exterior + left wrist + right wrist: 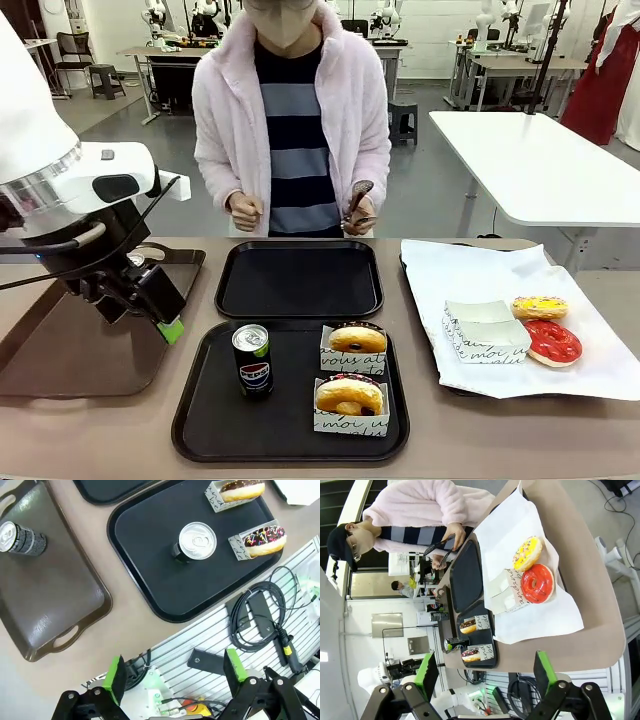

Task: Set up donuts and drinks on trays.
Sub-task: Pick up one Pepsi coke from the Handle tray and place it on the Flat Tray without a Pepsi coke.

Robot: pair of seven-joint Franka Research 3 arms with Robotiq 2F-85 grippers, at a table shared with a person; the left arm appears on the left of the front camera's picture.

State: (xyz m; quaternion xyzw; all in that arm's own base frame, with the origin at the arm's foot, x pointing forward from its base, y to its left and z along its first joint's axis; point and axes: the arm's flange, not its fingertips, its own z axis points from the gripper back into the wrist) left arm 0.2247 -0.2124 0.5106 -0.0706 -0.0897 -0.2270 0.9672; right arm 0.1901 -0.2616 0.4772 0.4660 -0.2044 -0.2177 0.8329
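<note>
The near black tray point(200, 420) holds a Pepsi can point(252, 360) and two donuts point(357, 340) point(349, 397) in white paper holders. Behind it, the far black tray point(300, 280) is bare. My left gripper point(167, 327) hangs open over the brown tray, left of the Pepsi can. From the left wrist view, the gripper point(175, 672) is open and empty, high above the table edge; a grey-patterned can point(20, 537) stands on the brown tray point(60, 600). My right gripper point(485, 672) is open, far off the table's right end.
A tray lined with white paper point(590, 370) at the right carries a yellow donut point(539, 307), a red-iced donut point(552, 342) and empty white holders point(485, 330). A person stands at the far side holding tongs point(358, 205). Cables lie on the slatted base point(260, 615).
</note>
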